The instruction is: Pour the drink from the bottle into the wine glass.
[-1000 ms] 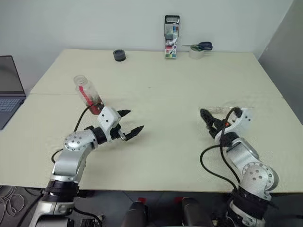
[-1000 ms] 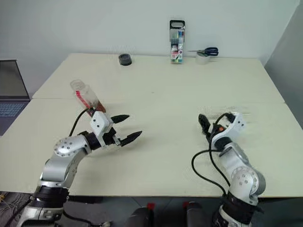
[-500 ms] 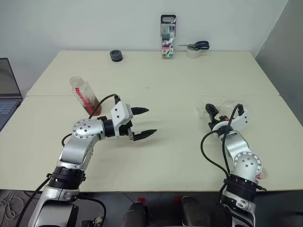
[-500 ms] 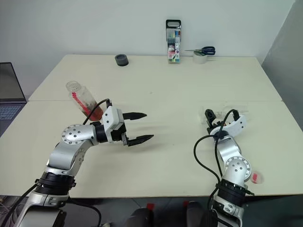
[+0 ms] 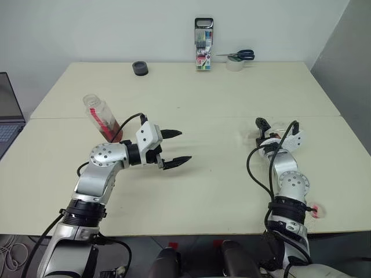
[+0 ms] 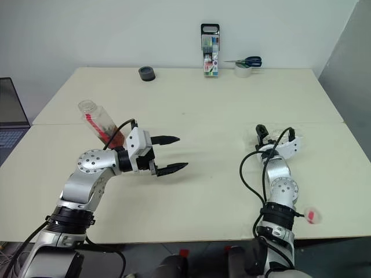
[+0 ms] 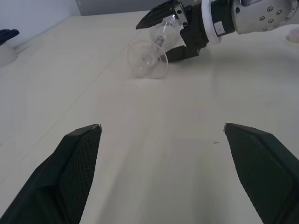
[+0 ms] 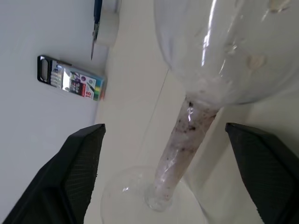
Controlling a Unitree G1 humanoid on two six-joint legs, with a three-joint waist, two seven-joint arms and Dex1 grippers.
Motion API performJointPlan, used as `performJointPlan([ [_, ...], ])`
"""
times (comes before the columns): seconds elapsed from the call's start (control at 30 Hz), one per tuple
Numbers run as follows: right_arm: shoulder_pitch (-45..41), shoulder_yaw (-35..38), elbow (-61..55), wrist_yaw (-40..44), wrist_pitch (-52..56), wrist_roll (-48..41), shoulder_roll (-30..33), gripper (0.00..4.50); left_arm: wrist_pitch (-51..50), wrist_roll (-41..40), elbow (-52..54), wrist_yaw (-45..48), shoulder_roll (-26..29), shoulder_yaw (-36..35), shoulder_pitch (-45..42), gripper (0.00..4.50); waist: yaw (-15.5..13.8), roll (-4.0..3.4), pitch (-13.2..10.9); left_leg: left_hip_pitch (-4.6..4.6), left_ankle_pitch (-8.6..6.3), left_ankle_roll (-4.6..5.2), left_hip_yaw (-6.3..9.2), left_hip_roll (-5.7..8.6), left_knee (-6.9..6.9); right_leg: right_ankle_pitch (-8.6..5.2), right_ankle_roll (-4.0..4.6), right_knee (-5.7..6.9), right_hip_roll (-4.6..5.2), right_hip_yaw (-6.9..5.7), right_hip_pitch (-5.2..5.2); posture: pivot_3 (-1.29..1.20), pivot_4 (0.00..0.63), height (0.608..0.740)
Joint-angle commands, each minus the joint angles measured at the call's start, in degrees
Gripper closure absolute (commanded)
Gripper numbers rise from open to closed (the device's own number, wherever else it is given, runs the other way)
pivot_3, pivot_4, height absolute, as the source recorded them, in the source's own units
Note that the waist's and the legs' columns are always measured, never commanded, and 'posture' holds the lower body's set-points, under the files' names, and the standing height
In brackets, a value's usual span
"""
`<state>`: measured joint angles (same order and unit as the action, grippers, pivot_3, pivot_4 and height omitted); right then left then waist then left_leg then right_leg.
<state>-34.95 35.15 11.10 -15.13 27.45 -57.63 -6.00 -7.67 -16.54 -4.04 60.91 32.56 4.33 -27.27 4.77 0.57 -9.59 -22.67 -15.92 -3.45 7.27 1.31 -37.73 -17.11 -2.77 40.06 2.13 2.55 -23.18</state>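
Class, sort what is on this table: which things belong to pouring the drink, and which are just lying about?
Belong to the job: bottle, drink, wine glass, red cap.

Lying about: marker pack, scissors, two tape rolls, laptop.

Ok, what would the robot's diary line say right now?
left hand: open, empty | right hand: open astride wine glass stem | wine glass: lying on table | bottle: upright, unheld

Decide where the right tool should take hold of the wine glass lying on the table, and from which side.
Grip the stem. The wine glass lies on its side on the table, its bowl and foot apparently keeping the thin stem off the surface. Come from the side nearest the robot, where the open right tool straddles it.
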Motion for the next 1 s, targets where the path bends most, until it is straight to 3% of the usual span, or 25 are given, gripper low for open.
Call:
performJointPlan([
  [0.03,-1.2,0.5,-0.3,1.5,-1.0,-3.1,0.3,1.30,1.2,0.0,0.6,0.3,0.0,-0.3,0.1,0.00,0.0,0.00,0.0,0.00,0.00,0.00,0.01,0.00,0.00,0.00,0.00,0.00,0.00,0.00,0.00,0.00,0.150,0.740],
  [0.27,-0.9,-0.2,-0.6,1.2,0.6,-6.4,0.2,3.84,0.5,-0.1,1.8,-0.1,-0.3,0.1,0.9,0.00,0.0,-0.06,0.0,0.00,0.00,0.00,0.01,-0.01,0.00,0.00,0.00,0.00,0.00,0.02,0.00,0.00,0.150,0.740],
  [0.33,-1.0,-0.5,-1.0,1.0,0.8,-6.9,0.2,4.33,0.3,-0.2,2.2,-0.2,-0.3,0.1,1.1,0.00,0.0,-0.11,0.0,-0.01,0.00,0.00,0.00,0.00,0.00,0.00,0.00,0.00,0.00,0.03,-0.01,0.00,0.150,0.740],
  [0.47,-1.0,-4.5,-3.1,3.5,1.3,-3.1,2.3,4.36,-0.3,-0.3,2.8,-0.7,-0.1,-0.2,1.8,0.00,0.1,-0.17,-0.1,-0.01,0.00,0.00,0.00,0.00,0.00,0.00,0.00,0.00,0.00,0.04,-0.01,0.00,0.150,0.740],
  [0.53,-0.2,-10.3,-4.1,6.5,-1.5,5.8,5.1,4.36,-0.5,-0.3,3.0,-1.1,0.0,-0.6,2.4,0.00,0.1,-0.25,-0.1,-0.02,0.00,0.00,0.00,0.02,0.00,0.00,0.00,0.00,0.00,0.04,-0.02,0.00,0.150,0.740],
  [0.6,1.4,-20.4,-3.9,11.1,-7.7,20.3,10.3,4.36,-0.8,-0.4,3.1,-1.7,0.1,-1.1,3.1,0.00,0.1,-0.27,-0.1,-0.02,0.00,0.01,-0.01,0.03,-0.01,0.00,0.00,-0.01,0.00,0.04,-0.02,0.00,0.150,0.740],
  [0.77,4.8,-35.4,1.2,17.2,-20.8,41.7,15.7,4.36,-3.2,-1.4,4.0,-3.2,0.3,-2.2,4.6,0.00,0.3,-0.26,-0.1,-0.01,0.00,0.00,-0.04,0.02,-0.01,0.00,-0.01,-0.03,-0.01,0.03,-0.03,0.00,0.150,0.740],
  [1.0,10.9,-39.3,1.5,20.8,-25.2,48.6,14.3,4.36,-8.5,-3.4,8.0,-5.9,0.4,-3.9,7.0,0.00,0.1,-0.25,-0.1,-0.02,0.00,-0.01,0.01,0.00,-0.06,0.00,-0.01,-0.06,0.01,0.04,0.01,0.00,0.150,0.740],
])
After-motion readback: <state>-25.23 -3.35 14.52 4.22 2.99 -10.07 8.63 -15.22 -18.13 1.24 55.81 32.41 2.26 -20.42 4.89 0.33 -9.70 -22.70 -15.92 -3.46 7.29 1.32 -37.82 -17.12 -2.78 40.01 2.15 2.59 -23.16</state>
